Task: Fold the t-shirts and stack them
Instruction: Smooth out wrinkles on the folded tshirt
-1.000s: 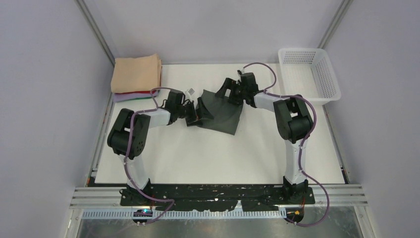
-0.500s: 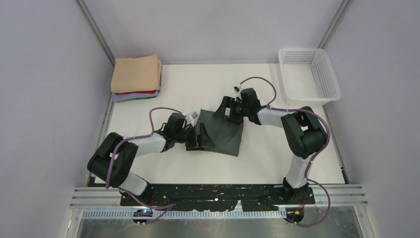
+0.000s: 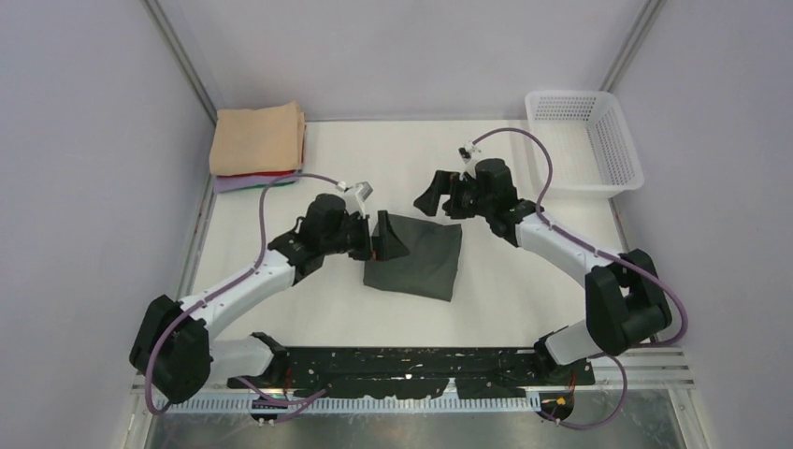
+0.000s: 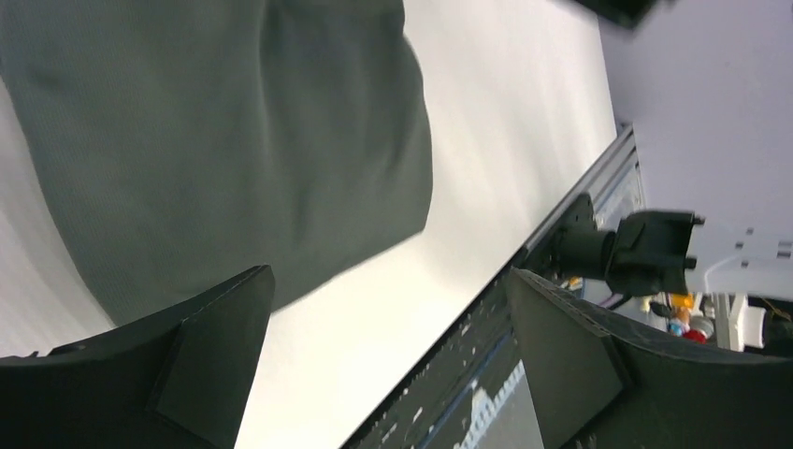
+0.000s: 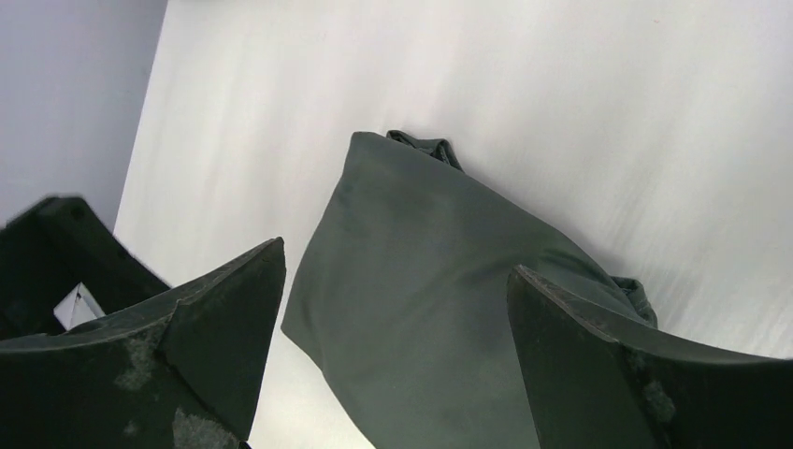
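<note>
Hands released, grasping nothing: left hand [image 3: 377, 245] just left of the folded charcoal t-shirt [image 3: 421, 265] in the middle of the surface [image 3: 524, 299], right hand [image 3: 433, 199] at its far edge. Folding looks finished; moving it onto the folded stack [image 3: 257, 142] far left is not yet done.

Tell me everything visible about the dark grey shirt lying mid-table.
The dark grey shirt is soft, matte cloth folded into a rough square, lying flat near the middle of the white table. Its surface is mostly smooth with gentle creases, and bunched fabric peeks out at two corners in the right wrist view. No label shows. The left gripper hangs open at its left edge and the right gripper open over its far edge. Neither grips it or touches it.
</note>
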`<state>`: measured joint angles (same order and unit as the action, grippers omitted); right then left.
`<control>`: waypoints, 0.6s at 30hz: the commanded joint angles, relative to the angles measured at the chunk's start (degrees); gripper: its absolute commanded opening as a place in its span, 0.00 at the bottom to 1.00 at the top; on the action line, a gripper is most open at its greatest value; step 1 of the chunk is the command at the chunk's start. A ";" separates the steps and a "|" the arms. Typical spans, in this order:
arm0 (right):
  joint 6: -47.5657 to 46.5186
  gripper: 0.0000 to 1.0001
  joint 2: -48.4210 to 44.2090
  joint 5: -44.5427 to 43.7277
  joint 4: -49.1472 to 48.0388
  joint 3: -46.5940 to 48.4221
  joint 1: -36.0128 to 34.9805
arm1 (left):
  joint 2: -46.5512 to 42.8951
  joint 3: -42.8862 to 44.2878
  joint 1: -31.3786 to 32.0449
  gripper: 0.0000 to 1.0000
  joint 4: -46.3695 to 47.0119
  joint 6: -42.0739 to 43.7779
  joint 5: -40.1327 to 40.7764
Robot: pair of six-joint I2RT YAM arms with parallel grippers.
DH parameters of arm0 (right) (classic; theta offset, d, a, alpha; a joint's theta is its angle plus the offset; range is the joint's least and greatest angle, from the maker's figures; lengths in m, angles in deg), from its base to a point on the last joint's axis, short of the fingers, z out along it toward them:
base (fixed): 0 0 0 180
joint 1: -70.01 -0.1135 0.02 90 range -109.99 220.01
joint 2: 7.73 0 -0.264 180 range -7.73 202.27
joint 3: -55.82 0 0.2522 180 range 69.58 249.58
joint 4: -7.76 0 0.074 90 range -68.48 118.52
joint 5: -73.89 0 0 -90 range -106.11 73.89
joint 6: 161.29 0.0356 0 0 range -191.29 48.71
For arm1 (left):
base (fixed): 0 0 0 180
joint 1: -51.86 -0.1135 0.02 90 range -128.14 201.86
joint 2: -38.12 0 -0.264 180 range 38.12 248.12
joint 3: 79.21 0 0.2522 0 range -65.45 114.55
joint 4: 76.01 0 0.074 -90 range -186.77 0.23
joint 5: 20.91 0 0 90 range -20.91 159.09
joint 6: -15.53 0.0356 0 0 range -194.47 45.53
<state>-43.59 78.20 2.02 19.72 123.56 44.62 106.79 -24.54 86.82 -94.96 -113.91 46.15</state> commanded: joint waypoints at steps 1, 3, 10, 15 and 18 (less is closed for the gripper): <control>0.99 0.95 -5.11 -2.10 -0.86 -4.11 0.03 | 8.32 9.43 -2.92 1.00 -0.76 3.55 3.63; 1.34 0.96 -5.03 -2.13 -1.07 -5.07 0.24 | 15.13 13.17 -4.79 1.00 2.14 2.79 0.23; 3.75 0.95 2.58 1.38 -5.66 -6.71 4.49 | 33.51 21.80 -8.29 1.00 8.70 -0.54 -6.83; 4.31 0.96 10.41 2.86 -8.87 -7.34 6.45 | 43.46 25.90 -9.21 1.00 9.05 -4.03 -8.77; 4.36 0.95 13.20 2.75 -9.14 -7.92 7.54 | 45.68 24.73 -9.84 1.00 10.68 -5.94 -10.21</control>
<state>-39.61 88.85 4.64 13.51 116.41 51.49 149.34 0.07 77.56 -87.27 -116.90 38.59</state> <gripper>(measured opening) 0.953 0.994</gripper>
